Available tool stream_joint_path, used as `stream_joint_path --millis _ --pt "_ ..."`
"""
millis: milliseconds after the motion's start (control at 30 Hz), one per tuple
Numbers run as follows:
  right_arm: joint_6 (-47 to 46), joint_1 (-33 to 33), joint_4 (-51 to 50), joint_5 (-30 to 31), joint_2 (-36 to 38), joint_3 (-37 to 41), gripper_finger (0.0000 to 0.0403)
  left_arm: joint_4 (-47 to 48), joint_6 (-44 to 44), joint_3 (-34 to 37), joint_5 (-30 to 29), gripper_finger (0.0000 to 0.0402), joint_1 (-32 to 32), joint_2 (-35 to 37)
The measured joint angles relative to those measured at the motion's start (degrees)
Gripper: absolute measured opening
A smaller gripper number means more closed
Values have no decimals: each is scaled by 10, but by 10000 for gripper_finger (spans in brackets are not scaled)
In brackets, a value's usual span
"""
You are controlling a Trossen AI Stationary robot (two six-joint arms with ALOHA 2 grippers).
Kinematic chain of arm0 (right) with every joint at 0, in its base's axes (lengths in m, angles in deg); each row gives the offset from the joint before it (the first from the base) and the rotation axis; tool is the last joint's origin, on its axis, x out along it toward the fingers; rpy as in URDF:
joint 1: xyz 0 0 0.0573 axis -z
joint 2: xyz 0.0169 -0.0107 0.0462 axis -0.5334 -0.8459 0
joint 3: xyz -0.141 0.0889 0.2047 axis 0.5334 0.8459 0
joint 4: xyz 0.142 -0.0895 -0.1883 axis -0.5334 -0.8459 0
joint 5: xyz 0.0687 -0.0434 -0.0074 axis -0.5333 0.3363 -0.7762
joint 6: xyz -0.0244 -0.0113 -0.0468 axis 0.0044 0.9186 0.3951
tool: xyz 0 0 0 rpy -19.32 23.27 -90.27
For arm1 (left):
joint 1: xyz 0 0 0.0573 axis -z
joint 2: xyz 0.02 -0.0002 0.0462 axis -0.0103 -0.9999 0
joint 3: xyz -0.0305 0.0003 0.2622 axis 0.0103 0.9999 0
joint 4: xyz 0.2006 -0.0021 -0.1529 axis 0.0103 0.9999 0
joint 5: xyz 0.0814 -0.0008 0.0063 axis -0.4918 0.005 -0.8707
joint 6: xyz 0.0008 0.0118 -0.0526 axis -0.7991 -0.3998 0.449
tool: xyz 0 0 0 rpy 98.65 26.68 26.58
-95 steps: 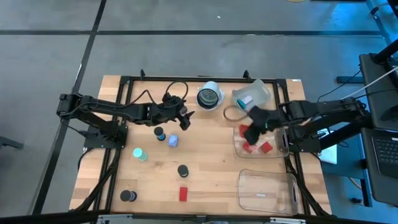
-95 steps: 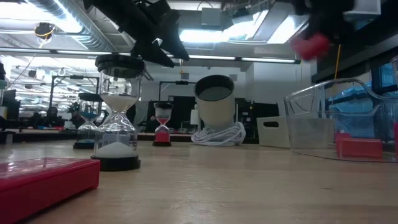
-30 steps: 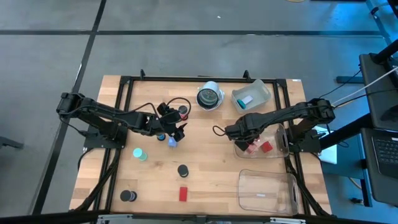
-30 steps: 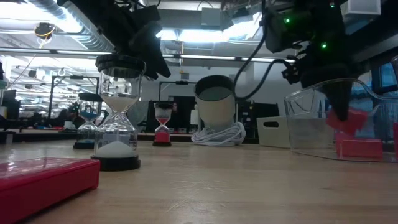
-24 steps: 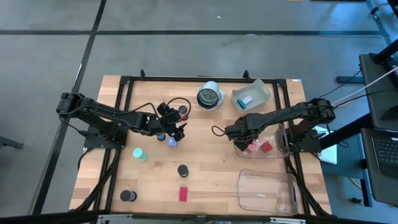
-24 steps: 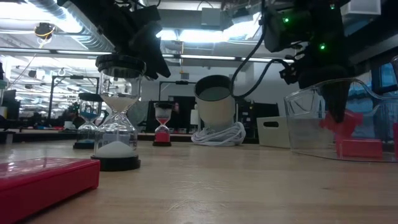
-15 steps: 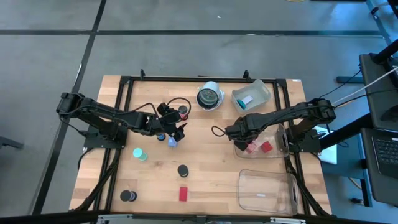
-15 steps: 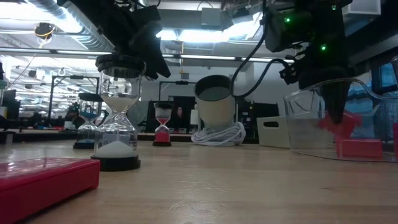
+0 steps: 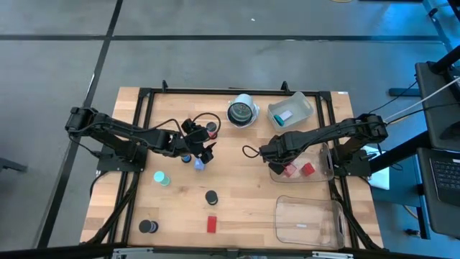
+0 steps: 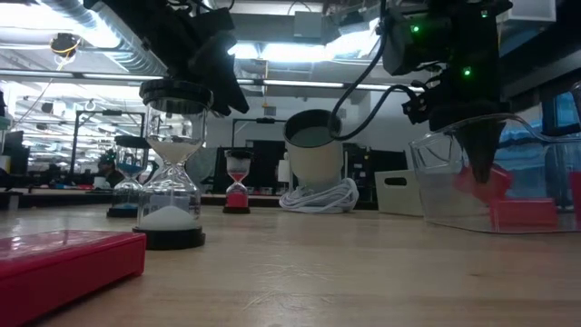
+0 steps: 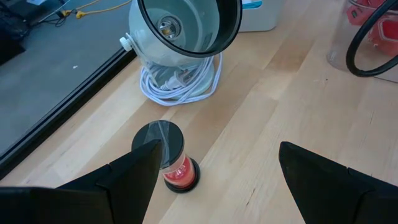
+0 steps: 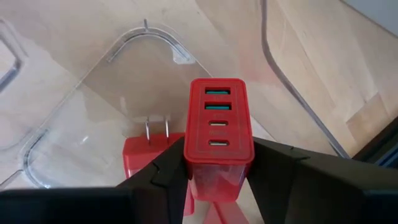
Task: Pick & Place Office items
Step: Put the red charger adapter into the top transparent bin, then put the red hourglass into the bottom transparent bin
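While the right arm reaches in from the table's right edge, its right gripper (image 12: 219,177) sits low inside the clear bin (image 9: 321,171) by that edge, jaws narrow and clamped on a red charger (image 12: 219,124). The charger is a red block with four ports on its end face, two teal and two pale; it stands between the fingers (image 12: 168,171), above the bin floor. A second red charger (image 12: 138,155) lies under it with its plug prongs up, and another red block (image 9: 307,170) lies in the same bin nearer the edge.

The left arm stretches from the left edge toward table centre; the left gripper (image 11: 214,180) hangs over the wood with jaws wide, holding nothing. Just below it stands a small red sand timer (image 11: 171,158) with a black cap, near a white lamp (image 11: 186,28) and its coiled cord (image 11: 177,81) at the back edge.

Loose on the table: a pale blue piece (image 9: 200,163), a teal round piece (image 9: 162,178), two black-capped sand timers, and a red block (image 9: 211,224) near the front edge.
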State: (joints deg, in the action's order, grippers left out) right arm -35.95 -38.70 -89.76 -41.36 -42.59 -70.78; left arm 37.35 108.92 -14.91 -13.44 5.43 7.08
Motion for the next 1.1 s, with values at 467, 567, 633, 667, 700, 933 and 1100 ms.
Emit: stream_joint_path --millis 467,567,633,667,700,933,1100 --pt "0 0 -2 -6 0 0 202 0 -4 0 -2 322 0 0" --pt "0 0 -32 -19 1 -11 225 0 -4 0 -2 322 0 0" --pt "2 0 -64 -29 3 -30 240 0 -4 0 -2 322 0 0" --pt "2 0 -88 -30 5 -43 247 0 -4 0 -1 322 0 0" --pt "2 0 -117 -29 6 -58 254 0 -4 0 0 322 0 0" --pt "5 -10 -233 50 7 -166 272 5 -19 0 76 322 0 0" --pt "17 -24 -225 96 16 -216 268 15 -19 0 122 322 0 0"
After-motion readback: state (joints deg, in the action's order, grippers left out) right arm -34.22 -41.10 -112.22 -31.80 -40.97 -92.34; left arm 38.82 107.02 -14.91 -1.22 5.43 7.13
